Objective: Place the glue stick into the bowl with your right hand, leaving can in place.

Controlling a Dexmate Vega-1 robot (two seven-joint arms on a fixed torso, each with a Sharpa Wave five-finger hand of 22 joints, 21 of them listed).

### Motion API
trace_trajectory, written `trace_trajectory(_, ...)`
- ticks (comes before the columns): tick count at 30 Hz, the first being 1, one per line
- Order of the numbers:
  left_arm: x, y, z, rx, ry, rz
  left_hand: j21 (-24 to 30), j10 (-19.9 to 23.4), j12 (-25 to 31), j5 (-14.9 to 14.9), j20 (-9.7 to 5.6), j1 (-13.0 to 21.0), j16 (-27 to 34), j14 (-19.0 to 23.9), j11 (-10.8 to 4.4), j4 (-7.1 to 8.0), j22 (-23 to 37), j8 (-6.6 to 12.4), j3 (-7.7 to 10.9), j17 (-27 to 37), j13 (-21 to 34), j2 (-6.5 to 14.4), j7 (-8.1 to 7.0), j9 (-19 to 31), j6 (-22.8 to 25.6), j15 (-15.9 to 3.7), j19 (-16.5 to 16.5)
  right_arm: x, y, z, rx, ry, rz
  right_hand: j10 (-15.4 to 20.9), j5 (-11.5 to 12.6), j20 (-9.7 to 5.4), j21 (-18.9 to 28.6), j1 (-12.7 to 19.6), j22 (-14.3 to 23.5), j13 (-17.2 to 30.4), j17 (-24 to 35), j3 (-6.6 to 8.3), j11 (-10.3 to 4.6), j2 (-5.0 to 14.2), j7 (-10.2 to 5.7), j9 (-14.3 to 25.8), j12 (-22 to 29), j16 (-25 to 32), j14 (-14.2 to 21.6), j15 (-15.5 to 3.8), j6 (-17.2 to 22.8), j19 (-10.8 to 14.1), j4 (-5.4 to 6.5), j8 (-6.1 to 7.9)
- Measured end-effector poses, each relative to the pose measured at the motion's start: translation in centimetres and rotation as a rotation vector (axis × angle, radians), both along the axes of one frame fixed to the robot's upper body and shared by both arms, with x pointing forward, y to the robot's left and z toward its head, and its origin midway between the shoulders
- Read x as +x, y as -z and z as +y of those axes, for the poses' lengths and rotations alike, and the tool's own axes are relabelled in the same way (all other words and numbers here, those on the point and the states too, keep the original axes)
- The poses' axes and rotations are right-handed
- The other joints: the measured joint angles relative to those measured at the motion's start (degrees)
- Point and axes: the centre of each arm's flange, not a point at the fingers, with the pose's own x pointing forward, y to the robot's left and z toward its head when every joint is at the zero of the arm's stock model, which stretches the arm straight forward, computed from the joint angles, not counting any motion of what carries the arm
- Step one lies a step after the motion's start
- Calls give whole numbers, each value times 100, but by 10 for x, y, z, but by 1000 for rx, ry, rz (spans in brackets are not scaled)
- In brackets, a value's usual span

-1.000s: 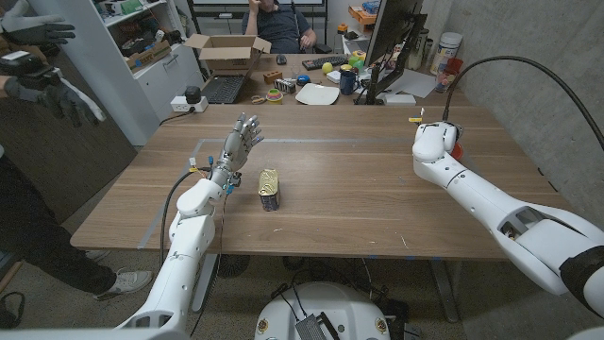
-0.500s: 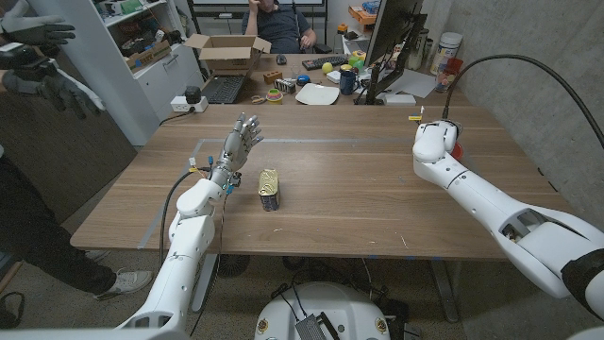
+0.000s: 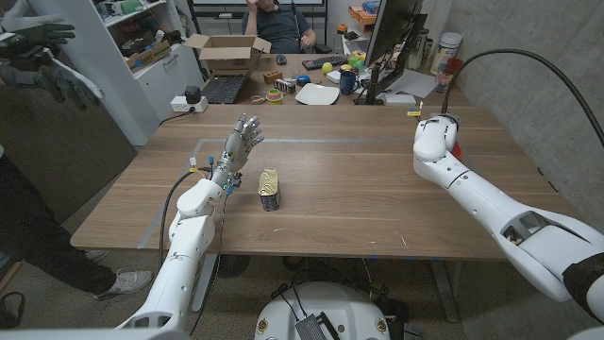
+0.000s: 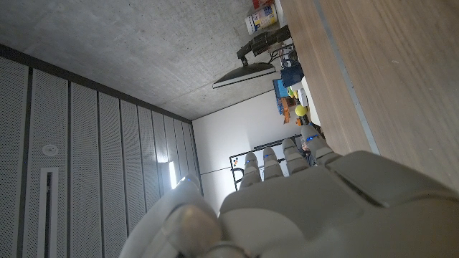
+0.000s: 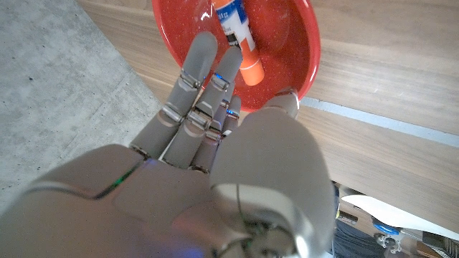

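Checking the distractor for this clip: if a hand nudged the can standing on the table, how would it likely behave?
The can looks to be standing upright, so a sideways push would probably slide or tip it rather than roll it. It seems rigid metal, unlikely to deform. Its weight cannot be judged. The left hand stands nearby with spread fingers, apart from it.

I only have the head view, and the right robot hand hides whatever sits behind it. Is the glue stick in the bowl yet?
Observer: Yes. The right wrist view shows the glue stick lying inside the red bowl.
Reviewer: Is it being held?
Observer: No. The right robot hand has its fingers stretched out over the bowl and grips nothing.
Reviewer: Which way does the stick lie?
Observer: Its orange end is the one nearer the fingertips.
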Motion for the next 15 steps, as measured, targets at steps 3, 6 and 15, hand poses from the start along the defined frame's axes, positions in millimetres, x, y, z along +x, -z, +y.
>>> trace_trajectory(3,0,0,0,0,0,0,0,0,0,0,0,0,0,0,0,0,0,0,0,0,0,0,0,0,0,0,0,-4,-6,5,-1,-16,-25,0,0,0,0,0,0,-22,-6,0,0,0,0,0,0,0,0,0,0,0,0,0)
trace_trajectory(6,0,0,0,1,0,0,0,0,0,0,0,0,0,0,0,0,0,0,0,0,0,0,0,0,0,0,0,-5,-9,7,-12,-20,-35,0,0,0,0,-2,0,-27,-6,0,0,-1,0,0,0,0,0,0,0,0,0,0)
trace_trajectory(15,0,-1,0,0,1,-6,0,0,0,0,0,0,0,0,0,0,0,0,-46,0,0,0,0,0,0,0,0,-13,-21,17,-40,-41,-84,1,0,0,-22,-92,27,-46,-5,24,0,-14,0,-26,-33,0,1,0,1,1,24,37)
